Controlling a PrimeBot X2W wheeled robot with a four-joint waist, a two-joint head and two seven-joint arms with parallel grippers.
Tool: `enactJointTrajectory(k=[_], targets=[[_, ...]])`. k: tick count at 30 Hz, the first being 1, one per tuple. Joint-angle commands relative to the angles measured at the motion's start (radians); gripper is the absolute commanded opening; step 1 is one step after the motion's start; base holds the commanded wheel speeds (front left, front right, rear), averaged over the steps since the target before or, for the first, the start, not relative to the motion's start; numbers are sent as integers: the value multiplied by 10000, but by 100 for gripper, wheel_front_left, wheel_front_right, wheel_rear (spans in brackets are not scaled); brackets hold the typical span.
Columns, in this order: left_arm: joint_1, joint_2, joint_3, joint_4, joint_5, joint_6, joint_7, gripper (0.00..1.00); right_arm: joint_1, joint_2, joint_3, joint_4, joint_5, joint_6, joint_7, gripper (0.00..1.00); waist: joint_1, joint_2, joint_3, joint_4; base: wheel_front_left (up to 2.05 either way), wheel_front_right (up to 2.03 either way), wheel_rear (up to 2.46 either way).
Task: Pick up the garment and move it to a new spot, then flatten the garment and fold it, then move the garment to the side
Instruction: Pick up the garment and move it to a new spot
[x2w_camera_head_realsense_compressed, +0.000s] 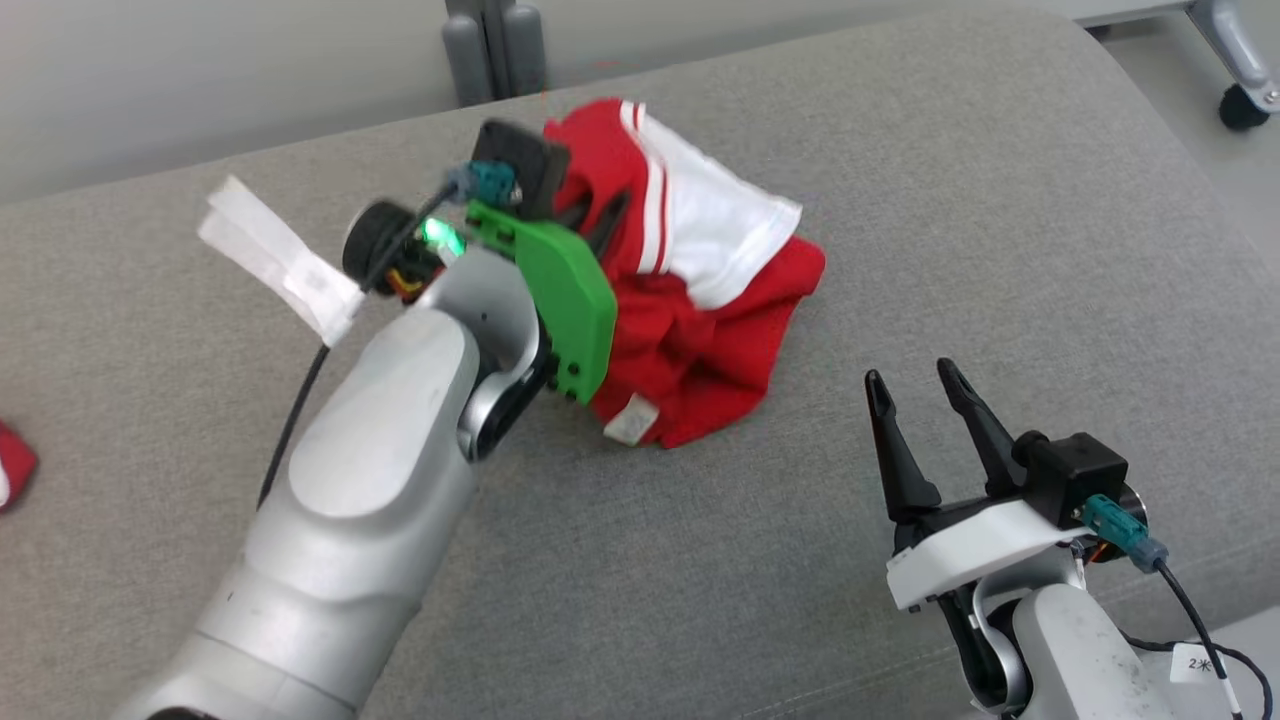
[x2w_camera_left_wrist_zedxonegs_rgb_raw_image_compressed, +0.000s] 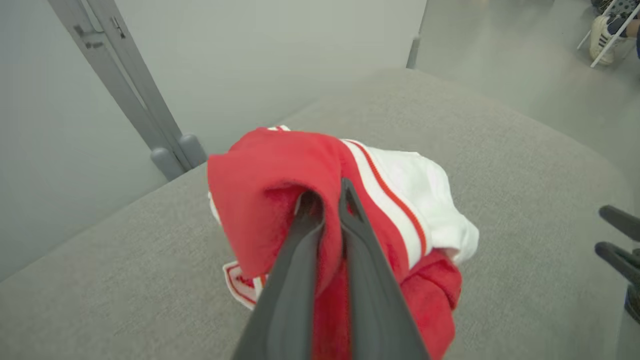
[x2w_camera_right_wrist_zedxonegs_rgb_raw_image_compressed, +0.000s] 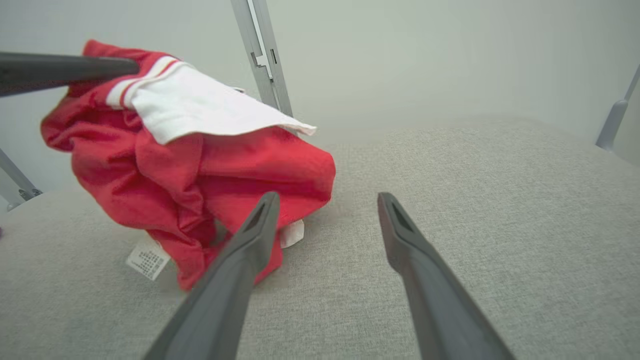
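Pinching one red-and-white garment (x2w_camera_head_realsense_compressed: 720, 310): left gripper (x2w_camera_left_wrist_zedxonegs_rgb_raw_image_compressed: 330, 192) | right gripper (x2w_camera_head_realsense_compressed: 912, 372): jaws apart, empty | grippers counted: two

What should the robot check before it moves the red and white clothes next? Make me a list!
1. Left hand shut on the garment: ok, a red fold is pinched between its fingers.
2. Right hand open and apart from the garment: ok.
3. Garment wholly lifted off the grey surface: not ok, its lower folds rest there.
4. Garment flat: not ok, it is bunched up.
5. Grip firm enough to carry it: cannot tell.
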Motion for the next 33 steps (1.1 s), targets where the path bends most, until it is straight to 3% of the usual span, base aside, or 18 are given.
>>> enactJointTrajectory(k=[1, 3, 5, 14, 21, 27, 33], targets=[[421, 140, -131, 309, -32, -9, 86, 0, -131, -4, 13, 51, 34, -6, -80, 100, 0, -1, 448, -430, 0, 0, 0], [638, 198, -368, 645, 138, -10, -67, 0, -140, -6, -22, 97, 33, -6, -126, 100, 0, -1, 462, -390, 0, 0, 0], [953, 176, -456, 1004, 101, -10, -300, 100, -194, -6, -2, 135, -11, -6, -142, 100, 0, -1, 426, -290, 0, 0, 0], [2020, 65, 259, 1063, -633, 72, -2795, 100, 69, -12, -25, 377, -63, -6, -123, 100, 0, -1, -266, 575, 0, 0, 0], [3370, 565, 1125, 351, -1154, 107, -4786, 100, 363, -13, -204, 325, -180, -6, 39, 100, 0, -1, -896, 1374, 0, 0, 0], [4598, 1126, 2175, -581, -940, 493, -5258, 100, 596, -12, -384, 158, -157, -6, 193, 100, 0, -1, -1202, 1950, 0, 0, 0], [6154, 1069, 3710, -2106, -242, 733, -5238, 100, 779, -13, -612, 53, -203, -6, 288, 100, 0, -1, -1433, 2330, 0, 0, 0]])
